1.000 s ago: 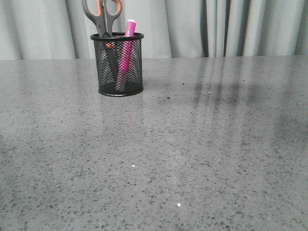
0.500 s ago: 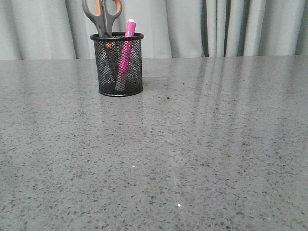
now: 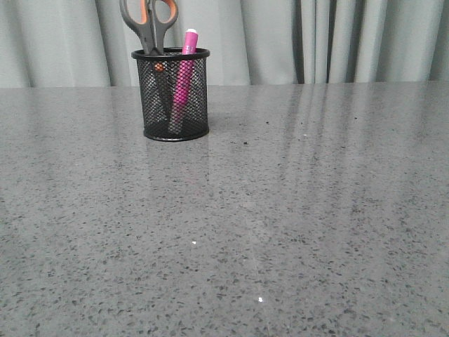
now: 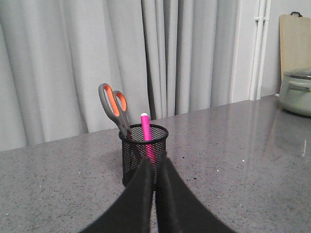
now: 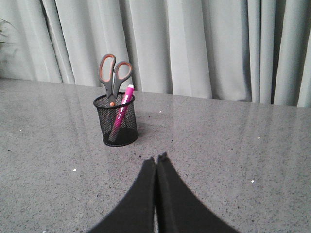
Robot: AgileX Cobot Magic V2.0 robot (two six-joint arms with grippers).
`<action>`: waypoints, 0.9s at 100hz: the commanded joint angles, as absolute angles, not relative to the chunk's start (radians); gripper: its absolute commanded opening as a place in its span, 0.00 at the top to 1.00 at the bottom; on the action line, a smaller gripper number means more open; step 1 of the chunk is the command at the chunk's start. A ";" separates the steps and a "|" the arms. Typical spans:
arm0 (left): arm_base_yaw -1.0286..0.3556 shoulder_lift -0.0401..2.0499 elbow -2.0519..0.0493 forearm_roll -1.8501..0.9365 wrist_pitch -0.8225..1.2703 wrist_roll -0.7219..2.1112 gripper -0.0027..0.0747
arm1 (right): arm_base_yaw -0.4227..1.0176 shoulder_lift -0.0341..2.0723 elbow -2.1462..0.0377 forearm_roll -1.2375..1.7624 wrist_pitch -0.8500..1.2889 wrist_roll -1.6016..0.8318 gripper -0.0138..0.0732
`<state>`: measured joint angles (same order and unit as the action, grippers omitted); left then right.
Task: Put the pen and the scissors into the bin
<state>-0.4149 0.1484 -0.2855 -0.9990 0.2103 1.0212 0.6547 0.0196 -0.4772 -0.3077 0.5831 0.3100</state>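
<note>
Bin [image 3: 171, 95]: stood at upper left of the front frame, on the tabletop [image 3: 280, 225].
Scissors [image 3: 148, 23]: held blades-down inside it.
Pen [image 3: 184, 77]: leaned beside them.
Left gripper [image 4: 155, 167]: jaws pressed together, nothing held.
Right gripper [image 5: 156, 162]: likewise.

A grey speckled stone-look table [image 3: 280, 232] fills the front view, glossy enough to carry pale reflections. Behind it hang light grey pleated curtains [image 3: 337, 38]. In the left wrist view, a pale green lidded pot [image 4: 296, 92] sits at the table's far edge, with a beige board [image 4: 295, 41] standing upright behind it.
</note>
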 commanded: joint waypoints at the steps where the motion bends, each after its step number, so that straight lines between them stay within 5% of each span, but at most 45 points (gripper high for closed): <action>1: -0.412 0.160 -0.311 -1.022 0.165 1.017 0.99 | 0.654 0.043 -0.493 -0.313 0.504 0.296 0.92; 54: -0.412 0.160 -0.301 -1.009 0.165 1.017 0.99 | 0.654 0.043 -0.493 -0.313 0.506 0.296 0.92; 64: -0.402 0.158 -0.300 -0.759 0.156 0.995 0.99 | 0.654 0.043 -0.493 -0.313 0.506 0.296 0.92; 90: -0.241 0.120 -0.076 -0.059 -0.100 0.242 0.99 | 0.654 0.043 -0.493 -0.313 0.506 0.296 0.92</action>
<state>-0.2875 0.1297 -0.1209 -0.2093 0.0322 0.4279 0.6547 0.0217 -0.4723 -0.2988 0.5831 0.3056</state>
